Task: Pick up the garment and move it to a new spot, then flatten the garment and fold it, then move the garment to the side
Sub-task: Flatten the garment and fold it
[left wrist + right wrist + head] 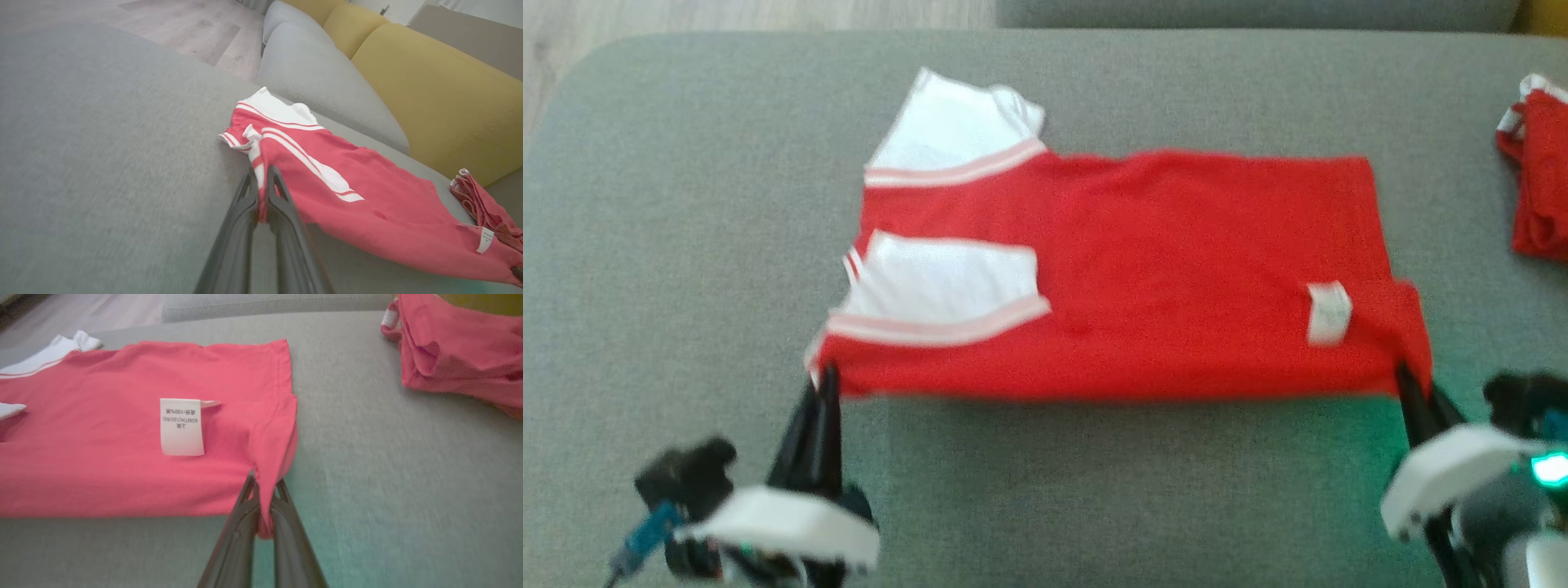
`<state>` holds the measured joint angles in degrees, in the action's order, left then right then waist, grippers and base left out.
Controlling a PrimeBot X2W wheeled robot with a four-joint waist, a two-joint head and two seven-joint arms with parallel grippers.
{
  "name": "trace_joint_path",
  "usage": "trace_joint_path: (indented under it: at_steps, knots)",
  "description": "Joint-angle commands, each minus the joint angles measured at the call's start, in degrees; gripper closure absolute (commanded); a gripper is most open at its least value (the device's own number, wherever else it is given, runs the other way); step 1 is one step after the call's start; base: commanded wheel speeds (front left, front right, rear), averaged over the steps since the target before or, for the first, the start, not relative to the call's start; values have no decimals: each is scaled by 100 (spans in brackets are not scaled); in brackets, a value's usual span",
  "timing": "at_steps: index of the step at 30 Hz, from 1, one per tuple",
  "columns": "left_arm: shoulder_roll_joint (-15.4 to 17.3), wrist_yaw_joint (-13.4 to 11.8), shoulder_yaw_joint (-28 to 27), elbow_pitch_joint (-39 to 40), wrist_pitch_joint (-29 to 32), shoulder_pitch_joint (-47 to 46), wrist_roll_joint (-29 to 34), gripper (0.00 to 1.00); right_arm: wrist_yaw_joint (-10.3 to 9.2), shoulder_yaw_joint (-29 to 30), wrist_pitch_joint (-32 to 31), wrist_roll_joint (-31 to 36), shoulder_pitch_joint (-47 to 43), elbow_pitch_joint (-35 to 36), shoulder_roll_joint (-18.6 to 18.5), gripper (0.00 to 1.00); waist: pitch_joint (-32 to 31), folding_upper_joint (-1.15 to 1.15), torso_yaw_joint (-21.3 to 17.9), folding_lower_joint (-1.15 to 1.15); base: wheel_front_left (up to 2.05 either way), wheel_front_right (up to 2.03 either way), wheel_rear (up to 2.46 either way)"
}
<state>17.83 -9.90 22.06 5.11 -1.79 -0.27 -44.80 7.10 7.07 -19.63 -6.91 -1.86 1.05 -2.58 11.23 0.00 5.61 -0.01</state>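
Cloth is held at two corners in the head view: the garment (1160,269) is spread across the middle of the grey cushion (686,245), with its white sleeves (947,278) toward the cushion's left end and its care label (1329,313) toward the right end. At the cushion's near side the left gripper (827,377) is pressed together on the garment's left near corner. The right gripper (1405,377) is pinched on its right near corner, so the near edge is drawn taut and raised slightly off the cushion. A second red garment (1539,180) is cut off by the frame at the cushion's far right end, and the label's print is blurred away. In the left wrist view more of the surroundings is given: a yellow backrest (449,94) behind the cushion and wooden floor (184,24) beyond its far left corner. There the striped corner is seen clamped between the closed fingers, while the garment's other near corner is cut off at the frame edge. In the right wrist view the label's print is visible but too small to be read with certainty. A fold of red cloth is seen nipped between the fingers, and the sleeves are cut off at the frame's left edge.
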Motion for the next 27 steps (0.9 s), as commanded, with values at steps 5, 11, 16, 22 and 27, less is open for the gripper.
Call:
trace_joint_path:
  at_steps: [5, 11, 16, 22, 27]
  knots:
    - [134, -224, -113, 493, 68, 599, -84, 100, 39, -14, -173, -158, -675, 521, -30, 100, -167, 0, 49, 1, 0, 0, 0]
    - [65, -252, -13, 301, 52, 979, -180, 100, 39, -61, -174, -222, -1042, 473, -30, 78, -193, 0, 20, 1, 0, 0, 0]
    - [89, -227, 19, 41, 83, 787, -121, 0, 39, -146, -45, -215, -941, 381, -30, 0, -176, 0, -5, 1, 0, 0, 0]
    - [520, -155, -161, 270, 265, -52, 167, 0, 39, 29, 80, -76, -642, 660, -30, 0, -56, 0, -82, 1, 0, 0, 0]
    - [1046, -29, -412, 526, 689, -1282, 405, 0, 39, -6, 126, 103, -96, 910, -30, 0, 154, 0, -208, 1, 0, 0, 0]
